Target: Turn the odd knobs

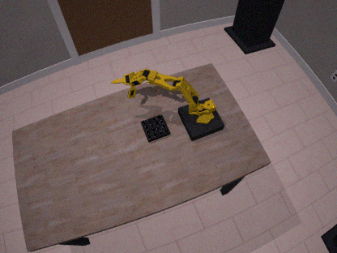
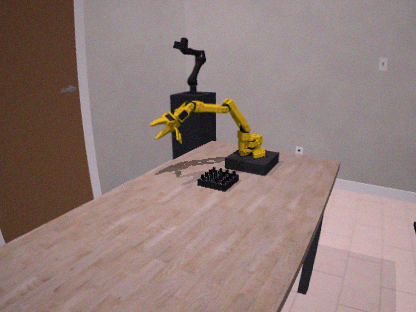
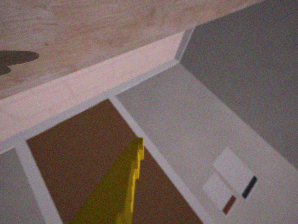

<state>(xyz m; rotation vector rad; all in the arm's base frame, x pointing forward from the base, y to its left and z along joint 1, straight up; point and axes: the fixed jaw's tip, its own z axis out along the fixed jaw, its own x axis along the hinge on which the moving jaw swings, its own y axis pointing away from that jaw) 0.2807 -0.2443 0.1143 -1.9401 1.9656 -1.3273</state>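
The knob box is a small black square block with rows of small black knobs, on the wooden table just left of the arm's black base. It also shows in the exterior view. The knob marks are too small to read. My yellow gripper is raised high above the table's far edge, well away from the box, with its jaws apart and nothing between them. In the wrist view only one yellow finger shows, against the floor, wall and door; the box is out of that view.
A black pedestal carrying a dark arm stands behind the table's far end. A brown door is at the left wall. The table edge lies under the gripper.
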